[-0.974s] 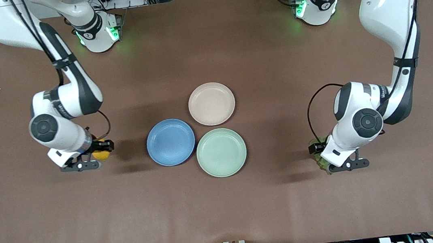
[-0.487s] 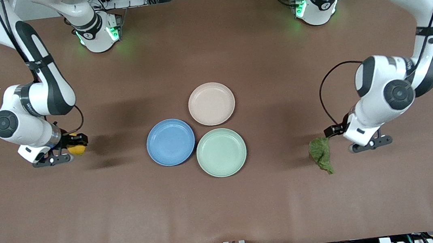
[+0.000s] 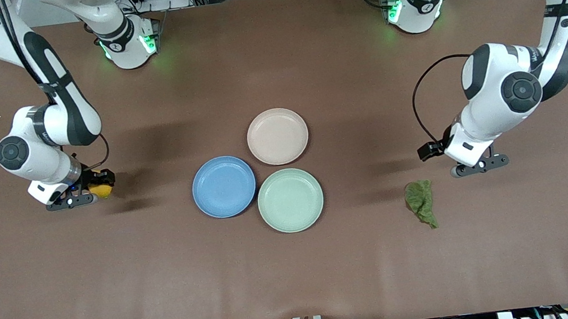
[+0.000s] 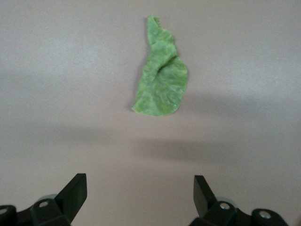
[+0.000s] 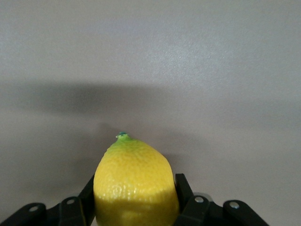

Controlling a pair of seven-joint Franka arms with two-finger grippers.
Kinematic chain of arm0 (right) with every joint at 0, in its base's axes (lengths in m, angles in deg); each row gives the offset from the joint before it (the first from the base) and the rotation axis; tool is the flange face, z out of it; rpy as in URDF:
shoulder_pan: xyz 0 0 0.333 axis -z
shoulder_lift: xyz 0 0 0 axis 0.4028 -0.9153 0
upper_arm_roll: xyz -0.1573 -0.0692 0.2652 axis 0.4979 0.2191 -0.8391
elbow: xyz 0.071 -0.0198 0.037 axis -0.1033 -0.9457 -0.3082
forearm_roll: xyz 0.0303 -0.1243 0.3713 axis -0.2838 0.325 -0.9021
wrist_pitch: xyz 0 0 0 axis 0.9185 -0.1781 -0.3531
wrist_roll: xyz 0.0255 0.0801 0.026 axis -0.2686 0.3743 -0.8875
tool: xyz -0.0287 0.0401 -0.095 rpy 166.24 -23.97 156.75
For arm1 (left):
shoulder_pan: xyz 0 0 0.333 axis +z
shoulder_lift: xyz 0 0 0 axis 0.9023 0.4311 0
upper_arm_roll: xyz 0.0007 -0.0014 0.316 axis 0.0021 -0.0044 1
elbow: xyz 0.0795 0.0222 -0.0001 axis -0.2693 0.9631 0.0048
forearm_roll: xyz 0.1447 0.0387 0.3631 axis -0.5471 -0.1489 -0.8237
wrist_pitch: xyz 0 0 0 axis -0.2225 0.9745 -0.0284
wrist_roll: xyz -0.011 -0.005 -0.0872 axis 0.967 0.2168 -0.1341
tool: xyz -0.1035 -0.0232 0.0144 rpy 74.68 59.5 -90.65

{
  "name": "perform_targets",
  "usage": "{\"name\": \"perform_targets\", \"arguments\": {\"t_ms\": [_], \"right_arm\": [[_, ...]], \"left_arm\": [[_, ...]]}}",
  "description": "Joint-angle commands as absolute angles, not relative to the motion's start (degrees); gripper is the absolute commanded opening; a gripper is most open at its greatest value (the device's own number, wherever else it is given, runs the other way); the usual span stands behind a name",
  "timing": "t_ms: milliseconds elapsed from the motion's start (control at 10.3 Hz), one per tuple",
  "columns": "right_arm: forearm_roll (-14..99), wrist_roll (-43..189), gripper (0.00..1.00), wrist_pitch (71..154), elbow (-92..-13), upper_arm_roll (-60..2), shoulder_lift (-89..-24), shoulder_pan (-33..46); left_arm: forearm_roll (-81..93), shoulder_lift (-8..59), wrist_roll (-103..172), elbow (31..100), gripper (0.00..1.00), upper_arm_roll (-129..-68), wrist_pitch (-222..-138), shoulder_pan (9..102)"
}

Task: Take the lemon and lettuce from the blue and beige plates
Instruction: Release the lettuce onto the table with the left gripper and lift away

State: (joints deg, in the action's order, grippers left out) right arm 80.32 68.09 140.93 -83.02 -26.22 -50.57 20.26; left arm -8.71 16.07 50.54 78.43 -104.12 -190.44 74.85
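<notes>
Yellow dimpled lemon has a green-tipped pointed end.

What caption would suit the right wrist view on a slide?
Right gripper shut on the lemon, held above the bare brown table.

no text can be read with any certainty. each arm's wrist segment carries a small dark printed mark, too small to make out. the plates, the fruit, the leaf and the desk bear no lettering.
</notes>
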Motion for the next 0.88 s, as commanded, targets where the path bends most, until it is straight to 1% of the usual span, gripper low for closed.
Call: {"name": "perform_targets", "arguments": {"t_ms": [0,97,195,292,390,487,584,682,779], "right_arm": [[78.4,66.7,0.15,142.2,-84.3,-26.6,-50.3,20.0],[78.3,66.8,0.15,142.9,-84.3,-26.7,-50.7,19.7],[78.3,66.8,0.15,143.4,-84.3,-26.8,-51.0,19.6],[78.3,66.8,0.16,143.6,-84.2,-26.9,-51.2,19.3],[78.0,66.8,0.16,144.0,-84.2,-27.0,-51.4,19.0],[77.9,66.9,0.16,144.1,-83.9,-27.8,-51.7,18.9],[77.8,67.3,0.17,144.5,-83.8,-28.5,-51.8,19.0],[77.8,67.3,0.21,144.6,-83.7,-28.5,-52.1,19.0],[77.8,67.3,0.53,144.7,-83.6,-28.5,-52.1,19.0]], "left_arm": [[-7.8,13.1,49.6,80.3,1.00,-104.7,-191.1,75.6],[-8.2,12.5,47.0,80.4,1.00,-104.2,-190.3,75.1],[-8.4,12.2,44.0,80.5,1.00,-102.4,-190.3,73.6],[-8.4,11.5,41.6,81.0,1.00,-98.2,-190.3,69.2],[-8.4,9.8,41.2,83.3,1.00,-93.6,-190.3,64.6],[-8.4,7.8,40.8,86.2,1.00,-91.7,-190.3,62.6],[-8.4,6.2,40.4,88.6,1.00,-91.6,-190.2,62.4],[-8.4,5.3,40.4,90.2,1.00,-91.2,-190.2,61.4],[-8.3,4.2,40.4,91.1,1.00,-89.6,-189.5,60.3]]}}
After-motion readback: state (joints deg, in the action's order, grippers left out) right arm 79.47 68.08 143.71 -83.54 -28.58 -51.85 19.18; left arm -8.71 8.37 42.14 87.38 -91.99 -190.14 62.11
